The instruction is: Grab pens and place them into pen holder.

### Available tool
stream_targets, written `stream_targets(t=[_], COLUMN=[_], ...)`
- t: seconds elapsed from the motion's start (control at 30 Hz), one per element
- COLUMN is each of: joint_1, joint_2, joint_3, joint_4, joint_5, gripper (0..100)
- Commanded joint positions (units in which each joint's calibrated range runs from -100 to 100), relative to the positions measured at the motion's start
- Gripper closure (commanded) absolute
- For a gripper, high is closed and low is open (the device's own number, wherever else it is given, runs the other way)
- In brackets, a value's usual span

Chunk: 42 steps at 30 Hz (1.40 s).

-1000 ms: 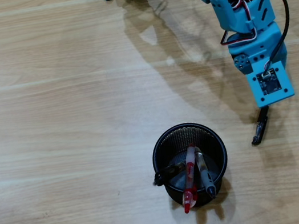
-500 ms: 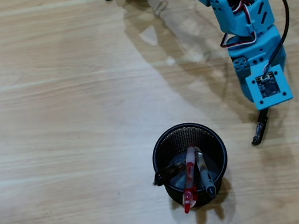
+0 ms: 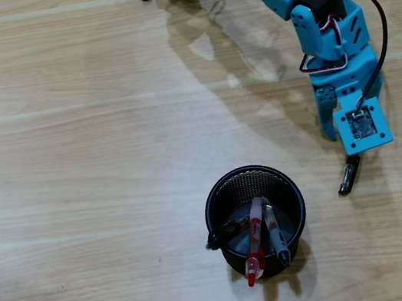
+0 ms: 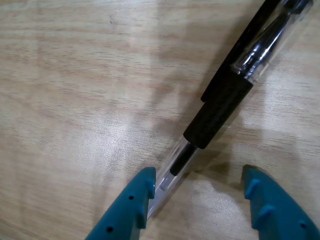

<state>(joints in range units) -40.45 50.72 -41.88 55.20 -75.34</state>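
1. Clear pen with black cap (image 4: 220, 107) lies flat on the tabletop, right of the pen holder (image 3: 255, 215).
2. My end effector (image 4: 200, 195) gapes empty around its tip.
3. I should centre it, then squeeze.

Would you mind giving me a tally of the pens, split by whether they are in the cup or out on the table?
Pens standing in the round black wire-mesh cup: 3, namely a red-and-white pen, a clear pen with a black tip and a black pen.
Pens lying on the wooden table: 1, a clear pen with a black grip, between the open teal claw.
Total: 4 pens.
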Motion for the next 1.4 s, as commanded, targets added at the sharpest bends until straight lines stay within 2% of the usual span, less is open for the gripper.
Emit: stream_targets(t=[0.0,0.3,0.63,0.87,1.27,1.37], joint_1=[-0.9,-3.6,-4.2,-4.4,-5.4,-5.4], joint_2=[0.2,4.4,5.0,5.0,5.1,5.1], joint_3=[-2.3,-2.3,-1.7,-1.6,0.2,1.3], joint_4=[-0.5,-0.5,-0.5,0.1,0.2,0.3], joint_5=[-1.6,-5.3,-5.5,-5.5,-5.5,-5.5], gripper=[79,79,80,92,93,97])
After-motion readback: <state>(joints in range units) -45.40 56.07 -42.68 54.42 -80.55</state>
